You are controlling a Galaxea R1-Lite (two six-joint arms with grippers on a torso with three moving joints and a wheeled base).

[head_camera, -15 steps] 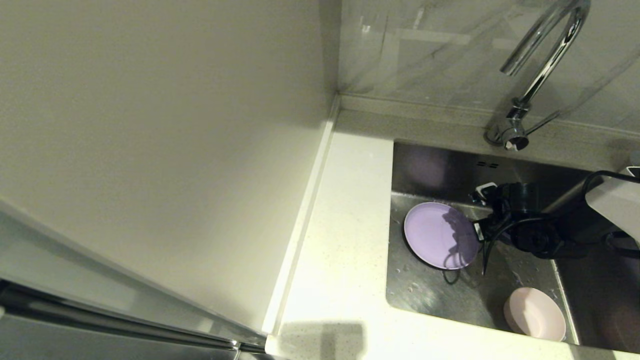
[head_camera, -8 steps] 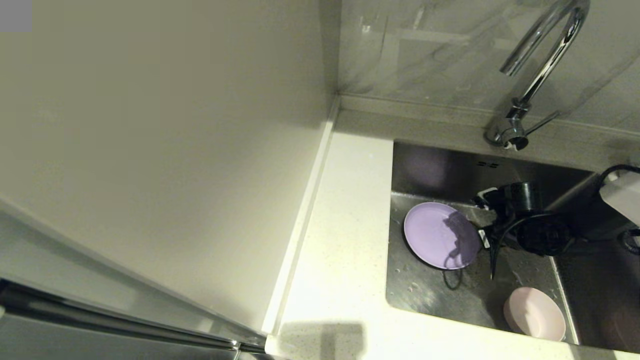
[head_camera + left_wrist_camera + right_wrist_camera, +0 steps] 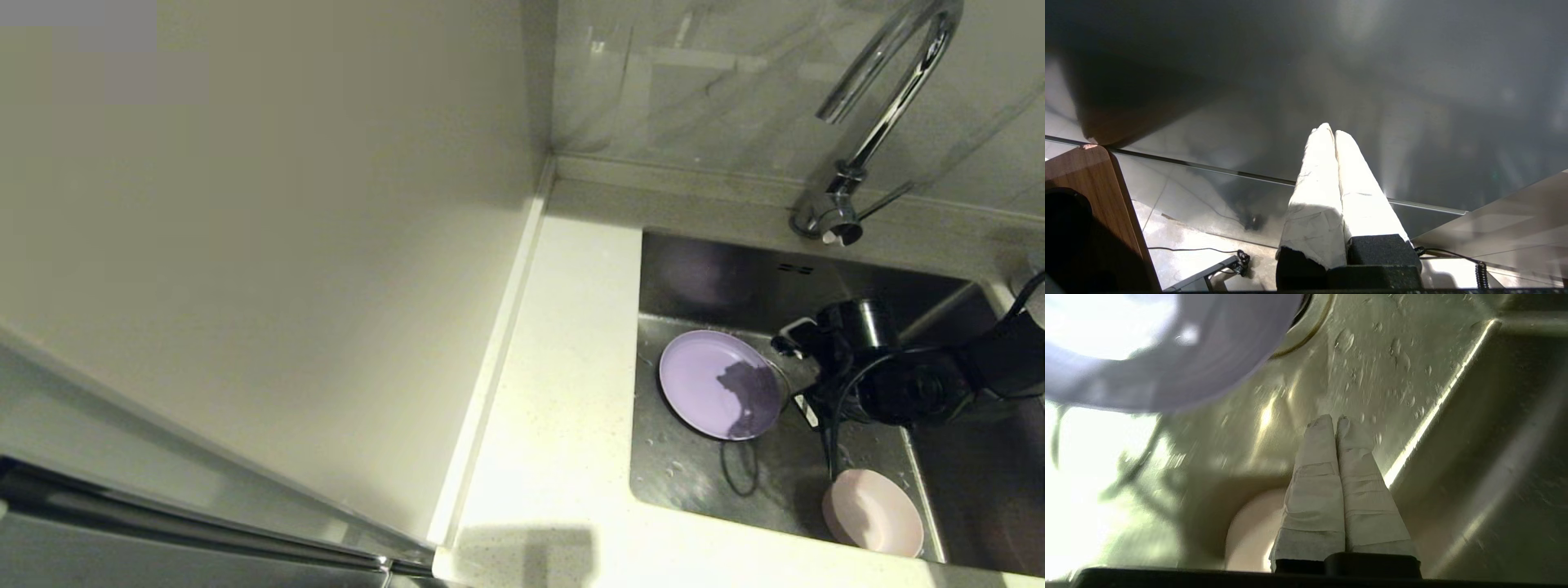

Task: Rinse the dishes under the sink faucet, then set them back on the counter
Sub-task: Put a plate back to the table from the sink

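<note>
Head view is showing the counter (image 3: 563, 384) lying broad and white beside the sink (image 3: 718, 482), with the faucet (image 3: 886, 106) arching over the back rim and no water visibly running from its spout. Down in the wet basin the lavender plate (image 3: 712, 382) is lying flat near the counter-side wall, and the pale pink bowl (image 3: 873, 512) is sitting at the near edge; the mug is not showing in any view. Reaching in from the robot's right side, the right gripper (image 3: 1336, 421) is hovering low over the sink floor between the two dishes, its wrapped fingers pressed together and holding nothing, with the plate's rim (image 3: 1180, 371) looming close and the bowl (image 3: 1253, 531) showing just behind the fingers. Off at the robot's left, the left gripper (image 3: 1332, 131) is hanging parked away from the sink, its fingers likewise pressed together on nothing, facing a dark panel. Judging by this, the work is sitting at picking up a dish for rinsing or for return to the counter, and none has reached the counter yet. Next, the right gripper is probably needing to spread its fingers, settle over a rim, likely the plate's, and pinch firmly, since wet dishes lying flat are offering little edge to catch.
</note>
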